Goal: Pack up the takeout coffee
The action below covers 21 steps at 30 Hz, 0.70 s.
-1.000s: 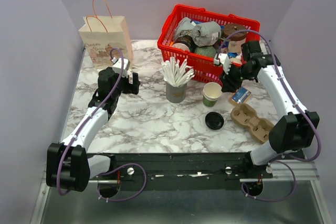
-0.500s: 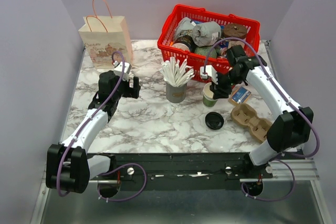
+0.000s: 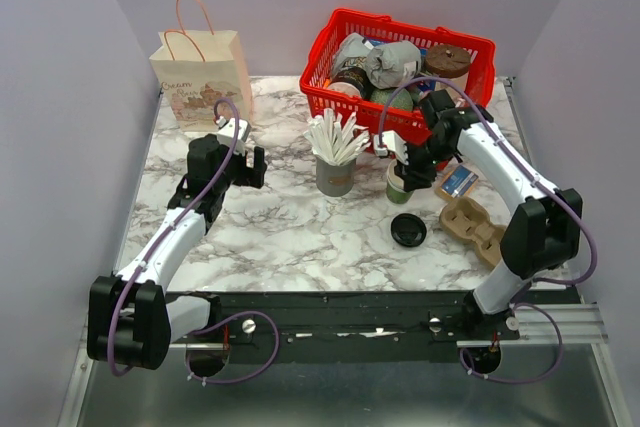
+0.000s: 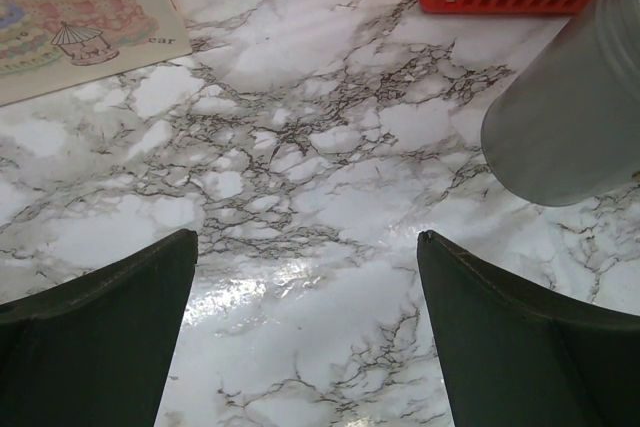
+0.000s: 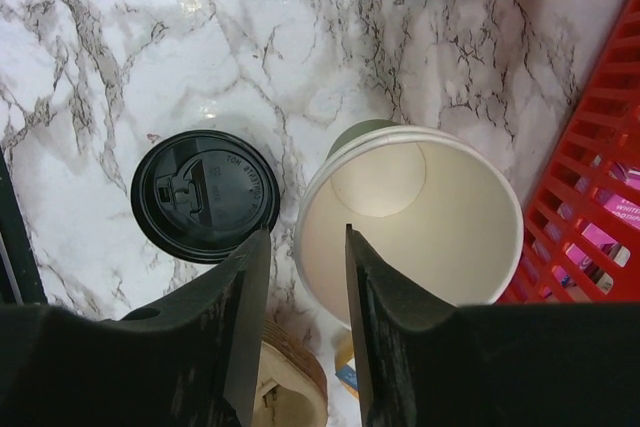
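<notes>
Right gripper (image 5: pixel 305 237) has swung off the red basket (image 3: pixel 345 107) onto the lidless green cup (image 5: pixel 410 217). Its jaws are narrowing astride the rim, not yet clamped. Black lid (image 3: pixel 408 230) lies at the cup's 6 o'clock. No capped cup in view, so capping probably comes first. Left gripper (image 4: pixel 307 237) wide, idle.

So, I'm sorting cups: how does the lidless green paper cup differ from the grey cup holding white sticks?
The lidless green paper cup is empty, pale inside; the grey cup is packed with white sticks. The right gripper straddles the green cup's rim; the grey cup stands untouched. Both stand upright on the marble table.
</notes>
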Each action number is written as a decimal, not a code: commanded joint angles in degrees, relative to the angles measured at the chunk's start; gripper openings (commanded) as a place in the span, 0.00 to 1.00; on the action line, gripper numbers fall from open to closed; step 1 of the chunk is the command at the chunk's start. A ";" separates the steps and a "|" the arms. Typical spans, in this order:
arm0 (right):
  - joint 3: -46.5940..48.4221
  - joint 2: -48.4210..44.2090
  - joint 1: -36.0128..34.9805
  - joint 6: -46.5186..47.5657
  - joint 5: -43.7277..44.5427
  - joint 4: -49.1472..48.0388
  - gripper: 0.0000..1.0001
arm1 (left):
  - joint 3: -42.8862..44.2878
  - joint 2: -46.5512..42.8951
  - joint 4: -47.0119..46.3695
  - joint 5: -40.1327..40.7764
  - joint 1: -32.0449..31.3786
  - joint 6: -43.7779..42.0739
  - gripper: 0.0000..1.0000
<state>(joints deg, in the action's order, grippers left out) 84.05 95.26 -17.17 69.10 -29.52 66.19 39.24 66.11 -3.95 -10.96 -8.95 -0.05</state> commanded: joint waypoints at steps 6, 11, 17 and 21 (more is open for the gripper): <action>-0.03 1.68 -0.76 0.51 1.74 0.69 0.35 | -1.27 -0.72 -2.21 1.29 0.60 -0.47 0.99; -0.03 2.12 -0.76 0.33 2.62 0.87 0.34 | -1.54 -0.80 -2.47 1.29 0.69 -0.38 0.99; 0.24 1.86 -0.85 -0.37 2.71 0.52 0.25 | -1.89 -0.98 -2.56 1.29 0.78 -0.21 0.99; 0.67 1.50 -0.85 -0.98 3.06 0.43 0.14 | -1.98 -1.07 -2.56 1.29 0.78 -0.12 0.99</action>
<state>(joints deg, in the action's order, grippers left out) 84.05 96.75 -17.58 68.66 -27.33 66.22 38.00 66.11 -4.58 -10.66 -8.58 -0.01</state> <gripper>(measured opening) 0.198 0.988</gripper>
